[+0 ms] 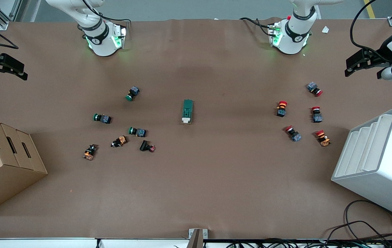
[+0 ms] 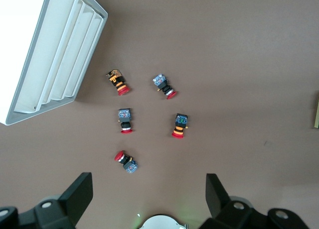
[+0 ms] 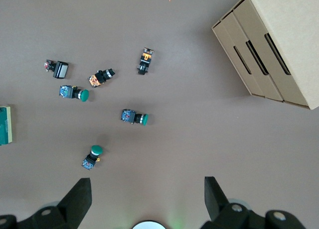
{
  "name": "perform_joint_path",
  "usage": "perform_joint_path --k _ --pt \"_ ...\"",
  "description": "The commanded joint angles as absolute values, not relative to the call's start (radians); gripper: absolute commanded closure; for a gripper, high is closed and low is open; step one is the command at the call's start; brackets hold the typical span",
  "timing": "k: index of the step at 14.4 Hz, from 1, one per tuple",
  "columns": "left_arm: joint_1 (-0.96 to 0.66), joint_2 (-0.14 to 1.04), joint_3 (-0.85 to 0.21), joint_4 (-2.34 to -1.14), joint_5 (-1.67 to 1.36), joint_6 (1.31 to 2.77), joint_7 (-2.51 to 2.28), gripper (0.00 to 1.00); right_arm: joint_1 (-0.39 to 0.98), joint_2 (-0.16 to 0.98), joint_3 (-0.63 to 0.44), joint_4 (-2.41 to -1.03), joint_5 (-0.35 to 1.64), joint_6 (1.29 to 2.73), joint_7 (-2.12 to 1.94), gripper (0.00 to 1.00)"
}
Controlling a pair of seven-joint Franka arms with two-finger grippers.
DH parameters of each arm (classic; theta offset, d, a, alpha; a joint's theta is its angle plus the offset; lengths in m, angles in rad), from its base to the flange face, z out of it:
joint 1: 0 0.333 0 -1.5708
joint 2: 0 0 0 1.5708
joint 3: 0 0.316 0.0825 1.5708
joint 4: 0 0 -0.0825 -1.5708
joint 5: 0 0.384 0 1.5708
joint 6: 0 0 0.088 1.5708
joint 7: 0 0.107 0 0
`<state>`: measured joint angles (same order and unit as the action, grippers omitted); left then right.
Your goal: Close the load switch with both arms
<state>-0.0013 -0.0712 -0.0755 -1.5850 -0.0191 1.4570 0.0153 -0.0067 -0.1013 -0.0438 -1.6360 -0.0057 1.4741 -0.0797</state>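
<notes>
Load switch [image 1: 188, 111] lies mid-table between both wide-open grippers, left [image 1: 363, 63] and right [image 1: 2, 66], parked at the table's ends; I can't tell its state.

A green load switch [image 1: 187, 111] lies mid-table on brown paper [image 1: 196, 193], green-capped buttons [image 1: 133, 93] toward the right arm's end, red-capped ones [image 1: 281, 108] toward the left arm's, both grippers raised at the table's ends.
</notes>
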Motion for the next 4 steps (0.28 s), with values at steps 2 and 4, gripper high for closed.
perform_joint_path --k 2,4 --pt "0.000 -0.019 -0.077 -1.510 -0.002 1.448 0.029 0.00 -0.014 -0.130 -0.037 -1.666 -0.021 1.480 -0.091 0.00" --pt "-0.003 -0.014 -0.077 -1.499 0.000 1.447 0.025 0.00 -0.014 -0.130 -0.037 -1.664 -0.021 1.480 -0.091 0.00"
